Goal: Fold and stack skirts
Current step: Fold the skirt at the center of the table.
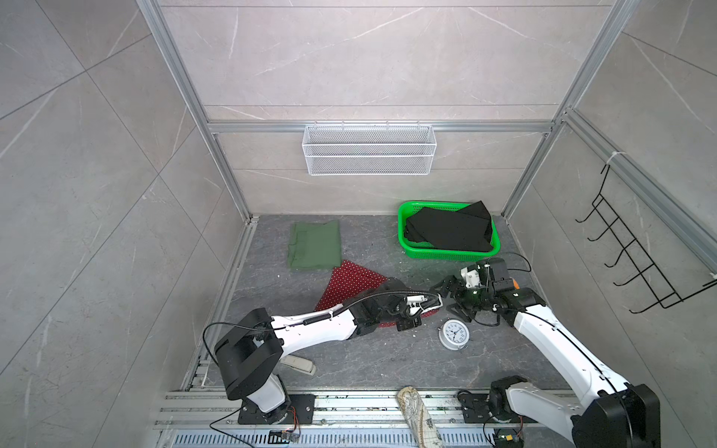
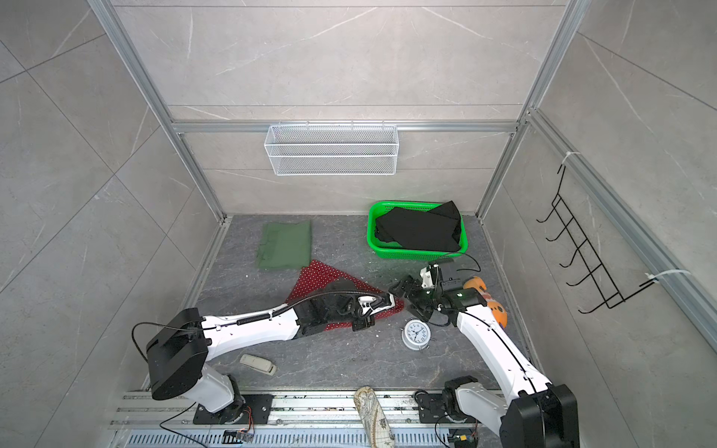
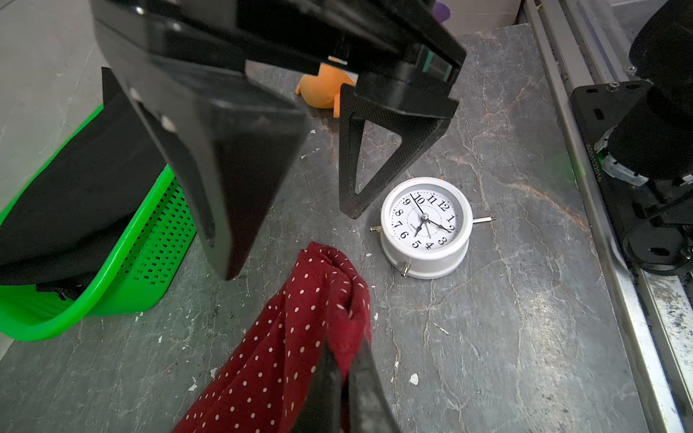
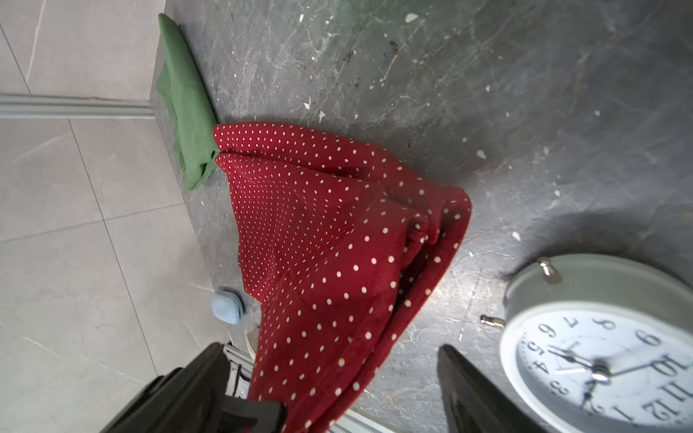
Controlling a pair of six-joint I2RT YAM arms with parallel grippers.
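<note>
**Skirts**, three items, cloth.

1. Red skirt, white polka dots. It lies on the tabletop. Its bunched end is held up just beside the alarm clock without touching it. The rest fans away from the clock, and the far corner touches item 2. The left tool is closed, pinching the bunched end.
2. Olive skirt. Folded flat, well apart from the clock, beyond the red skirt.
3. Black skirt. In the green basket.

**Containers.**
- Green basket, perforated plastic. Near the clock, on its back-wall side. It holds the black skirt, loosely folded, with one corner riding over the far rim.
- White mesh basket. Hung on the back wall, high beyond the clock.

**Right tool**. Jaws spread wide, gripping nothing. It hangs between the clock and the green basket, facing the left tool.

**Writing.** The clock dial carries black numerals 1 to 12. A small printed word on the dial cannot be read.

**Sundry.**
- Orange plush toy, beyond the clock, past the right tool.
- Beige patterned roll, on the front rail, on the clock's near side.
</note>
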